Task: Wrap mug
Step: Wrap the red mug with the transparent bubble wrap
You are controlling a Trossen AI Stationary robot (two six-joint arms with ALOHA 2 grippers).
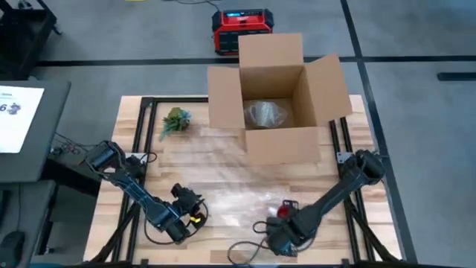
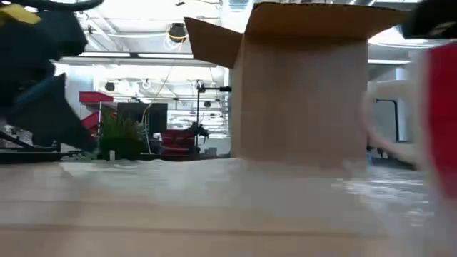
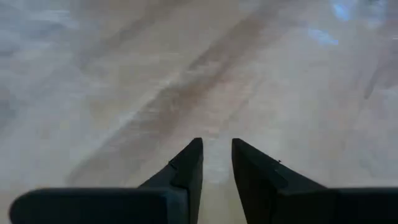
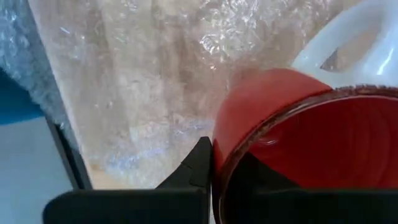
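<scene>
A red mug (image 4: 292,130) with a white handle (image 4: 364,37) is near the table's front right, over a clear bubble wrap sheet (image 1: 230,182) spread on the wood. It also shows as a red blur in the low view (image 2: 441,121). My right gripper (image 1: 282,217) is shut on the mug's rim. My left gripper (image 1: 187,202) hovers low over the front left of the table. Its fingers (image 3: 217,149) stand a narrow gap apart with nothing between them. My right gripper holds the mug by its rim (image 4: 217,155), on the side away from the handle. One finger (image 4: 199,165) is outside the wall and the other is inside the mug. The mug is tipped, its mouth toward the wrist camera. Whether it rests on the wrap, I cannot tell.
An open cardboard box (image 1: 279,104) with crumpled bubble wrap (image 1: 265,114) inside stands at the table's far middle. A small green plant (image 1: 175,120) sits at the far left. A red device (image 1: 242,30) lies on the floor beyond the table.
</scene>
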